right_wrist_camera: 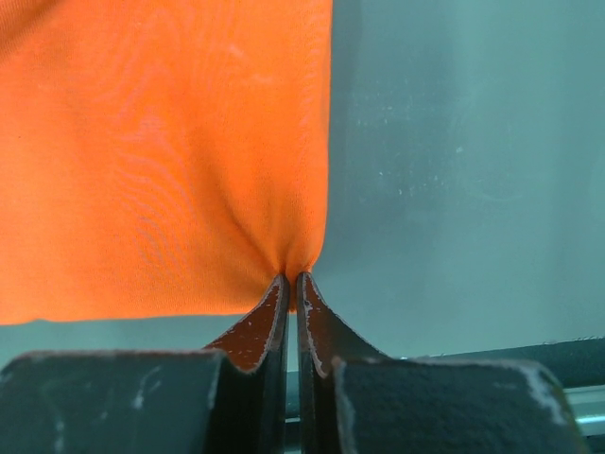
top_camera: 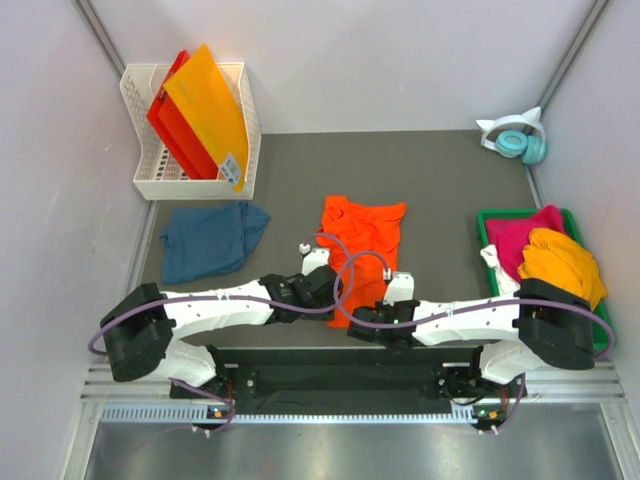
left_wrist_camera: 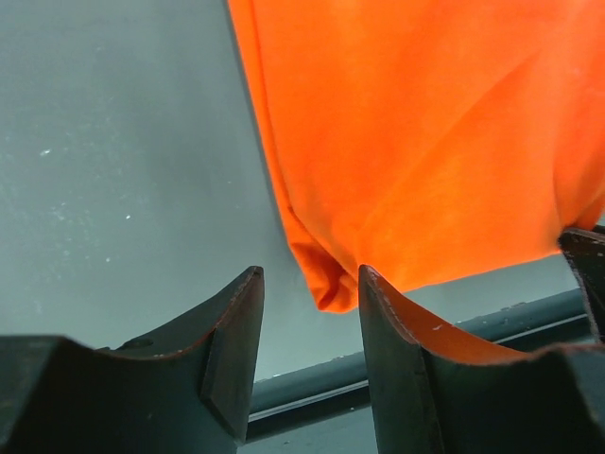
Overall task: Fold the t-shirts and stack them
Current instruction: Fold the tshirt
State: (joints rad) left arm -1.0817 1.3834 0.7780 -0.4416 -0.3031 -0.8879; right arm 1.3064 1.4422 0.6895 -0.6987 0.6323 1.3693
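Right gripper (right_wrist_camera: pixel 292 280) has its jaws pinched tight on the near corner of the large bright orange cloth t-shirt (right_wrist_camera: pixel 161 151). Left gripper (left_wrist_camera: pixel 310 276) stands about half open, the shirt's other near corner sitting in the gap, unclamped. The shirt lies mid-table on the dark grey tabletop (top_camera: pixel 440 180); a folded dark teal-blue t-shirt (top_camera: pixel 210 238) lies well apart to its left, a green plastic tray (top_camera: pixel 510 212) of shirts on the right.

The left arm (top_camera: pixel 215 308) and right arm (top_camera: pixel 470 320) have white shells, black joints, looping purple cables (top_camera: pixel 335 241) and dark, scuffed fingers (right_wrist_camera: pixel 253 331).
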